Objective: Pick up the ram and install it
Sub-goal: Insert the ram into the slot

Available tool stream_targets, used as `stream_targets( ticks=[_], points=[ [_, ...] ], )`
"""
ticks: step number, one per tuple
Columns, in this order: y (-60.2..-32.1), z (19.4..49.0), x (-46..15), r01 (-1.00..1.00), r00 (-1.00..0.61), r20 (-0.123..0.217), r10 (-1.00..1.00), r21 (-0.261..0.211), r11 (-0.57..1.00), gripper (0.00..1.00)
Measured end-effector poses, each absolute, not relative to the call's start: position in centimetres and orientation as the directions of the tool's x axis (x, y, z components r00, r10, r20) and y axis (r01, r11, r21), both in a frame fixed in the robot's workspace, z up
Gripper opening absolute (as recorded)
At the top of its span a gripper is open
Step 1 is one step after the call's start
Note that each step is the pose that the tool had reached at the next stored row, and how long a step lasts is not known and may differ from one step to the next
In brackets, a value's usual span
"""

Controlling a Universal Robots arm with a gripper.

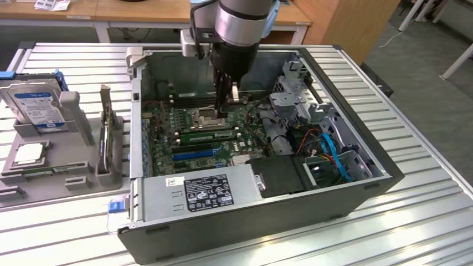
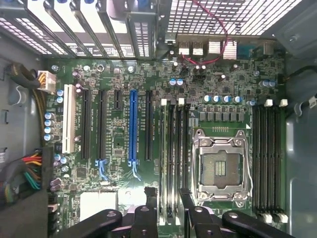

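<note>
My gripper (image 1: 230, 106) hangs inside the open computer case (image 1: 355, 183), just above the motherboard (image 1: 244, 124), and is open with nothing between its fingers. A long green ram (image 1: 210, 133) lies along a slot beside the empty CPU socket (image 1: 205, 117), right below the gripper and apart from it. In the wrist view the gripper (image 2: 167, 201) straddles that bank of slots, where the ram (image 2: 171, 158) shows edge-on, with the CPU socket (image 2: 220, 166) beside it. The fingers (image 2: 150, 198) are not touching the stick.
A metal drive cage (image 1: 296, 102) and blue cables (image 1: 336, 158) crowd the case at the exterior view's right. The power supply (image 1: 203, 191) fills its near side. At the exterior view's left, a grey fixture (image 1: 44, 166) holds a hard drive (image 1: 37, 105), a CPU chip (image 1: 28, 153) and a board on edge (image 1: 107, 138).
</note>
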State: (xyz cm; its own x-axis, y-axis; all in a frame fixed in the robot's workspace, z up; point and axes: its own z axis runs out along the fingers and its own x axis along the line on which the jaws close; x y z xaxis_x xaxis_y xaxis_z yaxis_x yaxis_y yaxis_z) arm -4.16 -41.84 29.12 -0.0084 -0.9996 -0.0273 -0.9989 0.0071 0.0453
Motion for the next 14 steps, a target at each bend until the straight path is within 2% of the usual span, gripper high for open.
stream_targets(
  ticks=[14],
  points=[
    [-41.8, 31.6, -4.2, -0.999, -0.008, -0.027, -1.0, 0.045, 0.007, 0.31]
  ],
)
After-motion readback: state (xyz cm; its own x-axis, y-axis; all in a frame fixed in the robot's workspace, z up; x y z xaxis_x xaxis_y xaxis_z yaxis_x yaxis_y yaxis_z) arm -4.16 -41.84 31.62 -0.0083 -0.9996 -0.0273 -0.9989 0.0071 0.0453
